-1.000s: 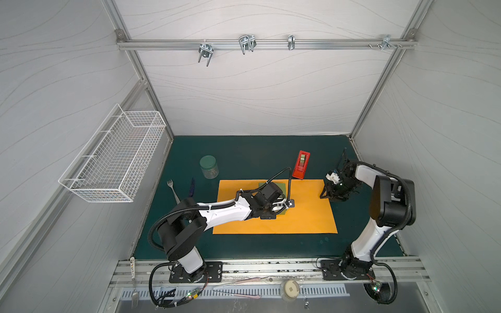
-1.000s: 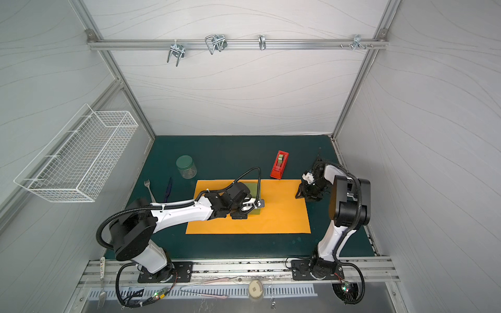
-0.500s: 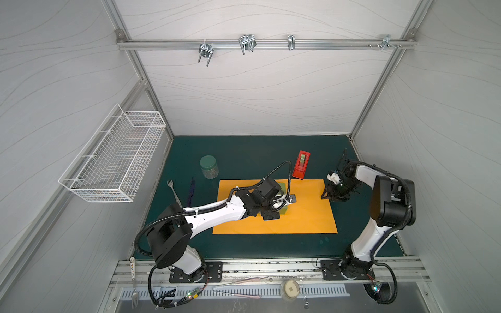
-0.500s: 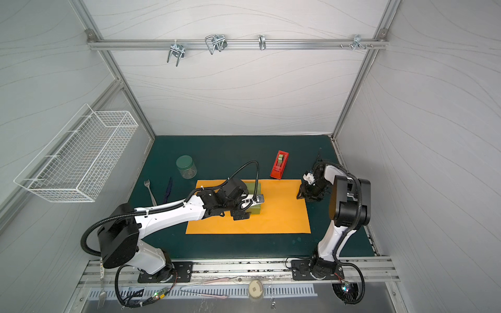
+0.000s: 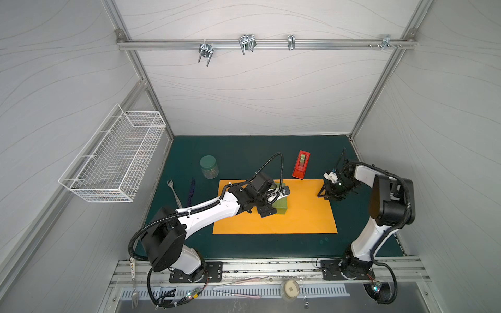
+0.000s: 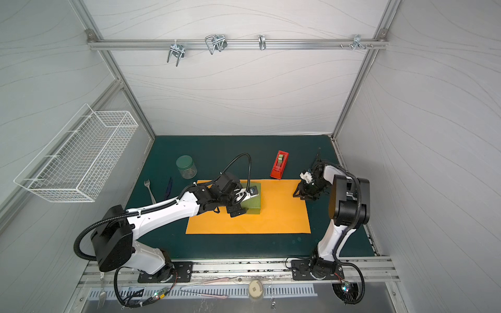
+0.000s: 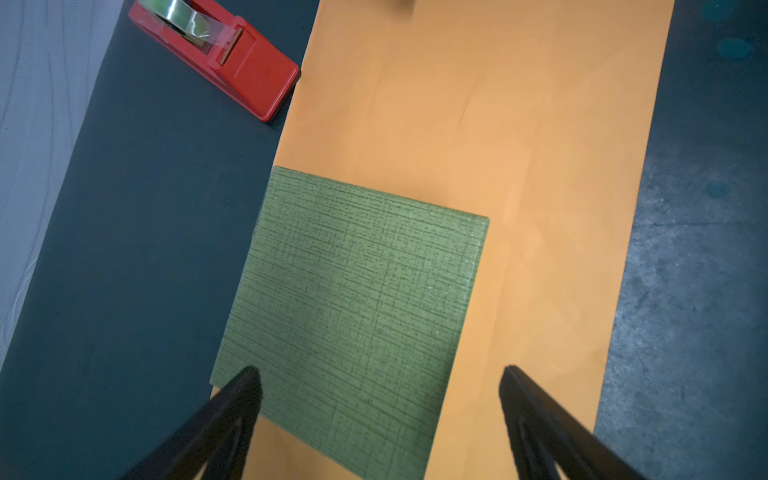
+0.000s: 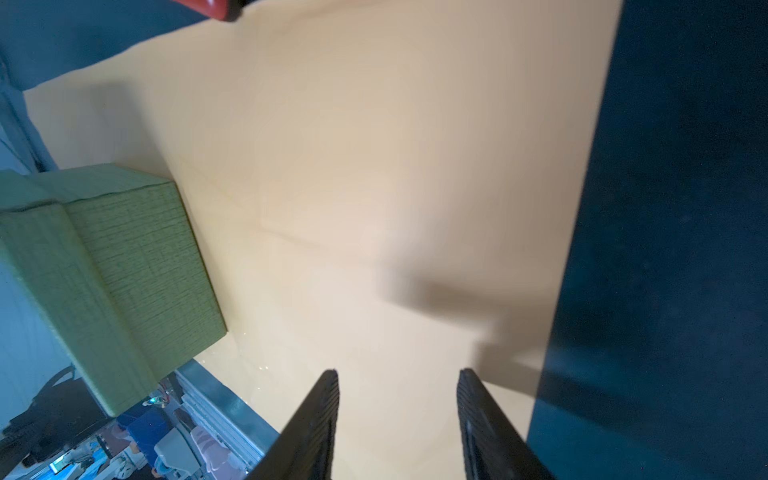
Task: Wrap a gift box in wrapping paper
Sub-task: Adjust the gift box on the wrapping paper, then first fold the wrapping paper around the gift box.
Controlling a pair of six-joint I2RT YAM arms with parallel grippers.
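My left gripper (image 7: 379, 372) hung, jaws wide apart, over the gift box (image 7: 357, 291) lying on the wrapping paper (image 7: 498, 124). My right gripper (image 8: 397, 371), jaws also apart, was above the paper's end. Below was a dark green mat (image 5: 244, 151), around it white walls (image 5: 271, 94).

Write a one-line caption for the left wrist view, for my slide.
Open left gripper above the green gift box at the edge of the orange wrapping paper; red tape dispenser nearby.

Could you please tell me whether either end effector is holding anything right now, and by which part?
Nothing is held. The left end effector stands open over the gift box, and the right end effector is open above the wrapping paper.
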